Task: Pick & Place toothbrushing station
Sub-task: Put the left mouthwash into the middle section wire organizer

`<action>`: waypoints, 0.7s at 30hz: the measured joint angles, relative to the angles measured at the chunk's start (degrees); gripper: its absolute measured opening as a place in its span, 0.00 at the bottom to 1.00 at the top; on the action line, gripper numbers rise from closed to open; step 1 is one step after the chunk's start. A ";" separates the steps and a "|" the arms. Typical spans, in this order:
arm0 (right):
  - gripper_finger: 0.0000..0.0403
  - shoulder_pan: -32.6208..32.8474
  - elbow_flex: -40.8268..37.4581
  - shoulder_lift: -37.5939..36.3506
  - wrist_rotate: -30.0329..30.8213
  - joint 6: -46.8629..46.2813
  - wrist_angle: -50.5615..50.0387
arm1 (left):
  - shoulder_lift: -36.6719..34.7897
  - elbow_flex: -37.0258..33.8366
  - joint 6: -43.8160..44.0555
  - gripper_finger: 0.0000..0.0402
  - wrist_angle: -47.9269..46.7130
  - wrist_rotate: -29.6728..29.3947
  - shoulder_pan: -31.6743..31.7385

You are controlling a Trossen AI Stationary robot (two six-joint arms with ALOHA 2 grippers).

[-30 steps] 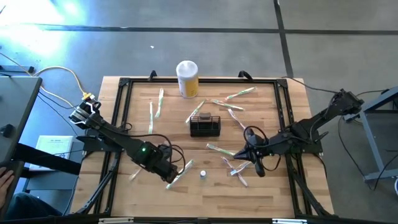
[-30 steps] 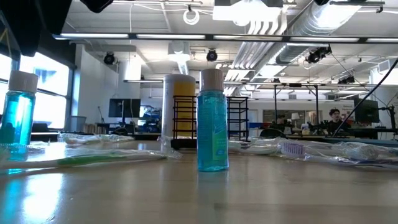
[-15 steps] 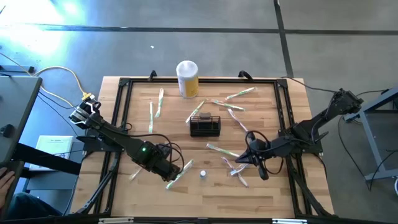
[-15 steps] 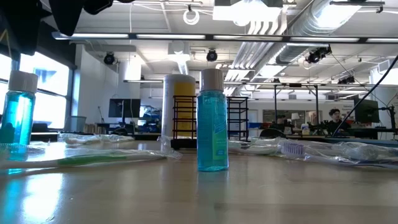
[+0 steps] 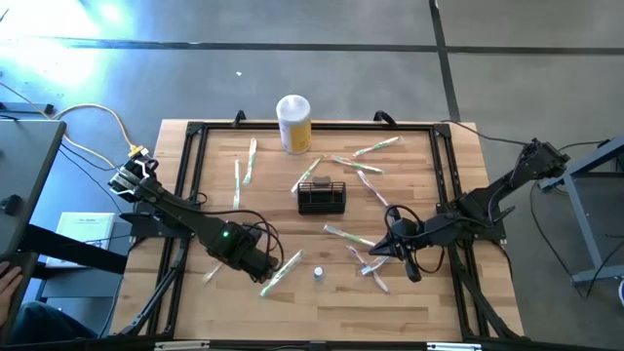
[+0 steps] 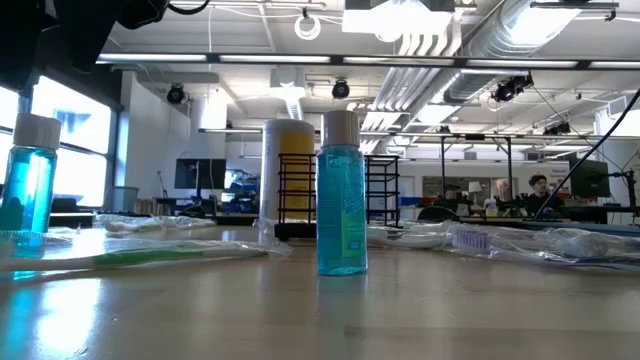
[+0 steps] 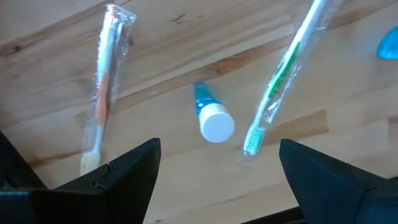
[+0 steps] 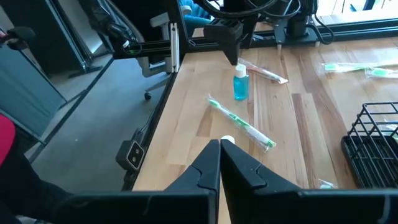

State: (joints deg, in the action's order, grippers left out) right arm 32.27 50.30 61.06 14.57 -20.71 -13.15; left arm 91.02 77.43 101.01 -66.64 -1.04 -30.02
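The toothbrushing station, a small black wire basket [image 5: 322, 197], stands on its base at the table's middle; it also shows in the right wrist view [image 8: 373, 143] and behind a bottle in the low view [image 6: 296, 195]. My left gripper [image 5: 255, 261] hangs open at the near left, pointing down, with nothing between its fingers [image 7: 217, 180]. Under it stands a small blue bottle with a white cap [image 7: 211, 119], between a green wrapped toothbrush [image 7: 283, 74] and an orange one [image 7: 102, 93]. My right gripper [image 5: 382, 249] is shut [image 8: 219, 144] and empty, to the near right of the basket.
A tall yellow-and-white canister [image 5: 293, 122] stands at the far edge. A second small bottle [image 5: 318, 273] stands between the grippers. Wrapped toothbrushes lie scattered around the basket [image 5: 356, 164] and near the right gripper [image 5: 369, 265]. A black frame [image 5: 190, 175] borders the table.
My left gripper has turned a little about the line along which it points, staying above the bottle and staying open. Nothing on the table has moved.
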 joint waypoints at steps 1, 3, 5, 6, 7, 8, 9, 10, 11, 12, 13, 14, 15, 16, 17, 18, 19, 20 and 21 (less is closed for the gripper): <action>0.01 0.00 0.00 0.00 0.00 0.00 0.00 | 0.00 -0.08 0.01 0.80 0.52 0.00 0.00; 0.01 0.00 0.00 0.00 -0.02 0.00 0.01 | -0.02 -1.02 0.04 0.80 2.92 0.00 0.00; 0.01 0.00 0.00 0.00 -0.17 0.00 0.00 | -0.01 -2.50 0.24 0.80 4.87 0.11 0.00; 0.01 0.00 0.00 0.00 -0.45 0.00 0.00 | -0.02 -3.34 0.56 0.80 5.79 0.43 0.00; 0.01 0.00 0.00 0.00 -0.70 0.00 0.00 | -0.02 -4.17 1.00 0.80 6.90 0.98 0.00; 0.01 0.00 0.00 0.00 -1.19 0.00 0.00 | -0.02 -4.98 1.25 0.80 7.95 1.44 0.00; 0.01 0.00 0.00 0.00 -1.31 0.00 0.00 | 0.00 -5.76 1.29 0.80 8.76 1.78 0.00; 0.01 0.00 0.00 0.00 -1.51 -0.02 0.00 | 0.00 -6.39 1.31 0.80 9.38 1.81 0.00; 0.01 0.00 0.00 0.00 -1.52 0.00 0.00 | 0.00 -6.98 1.43 0.80 10.25 1.81 -0.02; 0.01 0.00 0.00 0.00 -1.53 0.00 0.00 | 0.00 -7.42 1.61 0.80 10.87 1.93 -0.02; 0.01 0.00 0.00 0.00 -1.52 0.00 -0.01 | 0.00 -7.91 1.88 0.80 11.20 1.95 -0.02; 0.01 0.00 0.00 0.00 -1.52 0.00 0.00 | 0.00 -8.27 2.17 0.80 11.25 2.01 -0.02; 0.01 0.00 0.00 0.00 -1.53 0.00 0.00 | 0.00 -8.59 2.46 0.80 11.31 2.01 -0.02; 0.01 0.00 0.00 0.00 -1.51 0.00 0.00 | 0.00 -8.85 2.74 0.80 11.51 2.01 -0.02; 0.01 0.00 0.00 0.00 -1.51 0.00 0.00 | 0.00 -9.01 2.75 0.80 11.65 1.98 0.00; 0.01 0.00 0.00 0.00 -1.51 0.00 0.00 | 0.00 -9.21 2.71 0.80 11.73 1.75 0.00; 0.01 0.00 0.00 0.00 -1.51 0.00 0.00 | 0.00 -9.50 2.58 0.80 12.20 1.54 0.00; 0.01 0.00 0.00 0.00 -1.51 0.00 0.00 | 0.00 -9.71 2.54 0.80 13.02 1.43 0.00; 0.01 0.00 0.00 0.00 -1.51 0.00 0.00 | 0.00 -9.86 2.50 0.80 13.81 1.33 0.00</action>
State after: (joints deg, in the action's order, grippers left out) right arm 32.27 50.30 61.06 13.06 -20.71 -13.15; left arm 91.02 67.57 103.51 -52.83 0.29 -30.02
